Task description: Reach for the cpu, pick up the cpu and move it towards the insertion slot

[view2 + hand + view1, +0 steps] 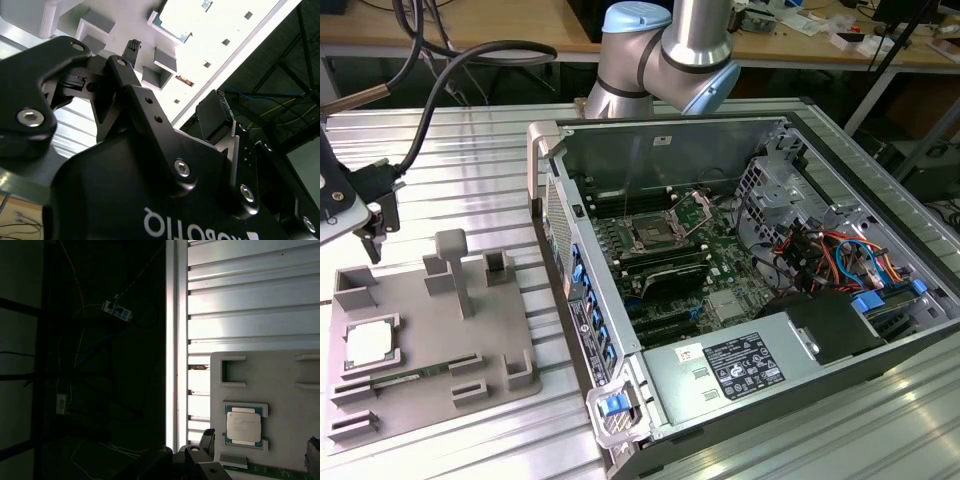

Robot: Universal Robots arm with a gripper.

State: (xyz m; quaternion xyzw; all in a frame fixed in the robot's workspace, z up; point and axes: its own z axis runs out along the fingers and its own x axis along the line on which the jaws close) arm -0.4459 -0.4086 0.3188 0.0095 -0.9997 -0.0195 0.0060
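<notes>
The black robot hand (376, 228), spread wide and empty, hangs near the thin silvery-grey square cpu (368, 345) (seated in the grey plastic fixture plate (430, 345)).

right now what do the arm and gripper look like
The arm is silver metal tubing with rounded joints capped in light blue. The gripper is matte black, built of hinged link bars with silver bolt heads and white lettering on its body, as the second wrist view shows. A thick black cable loops to it.

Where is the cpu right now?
The cpu lies flat in a recess of the grey fixture plate at the exterior view's left, outside the open computer case.
</notes>
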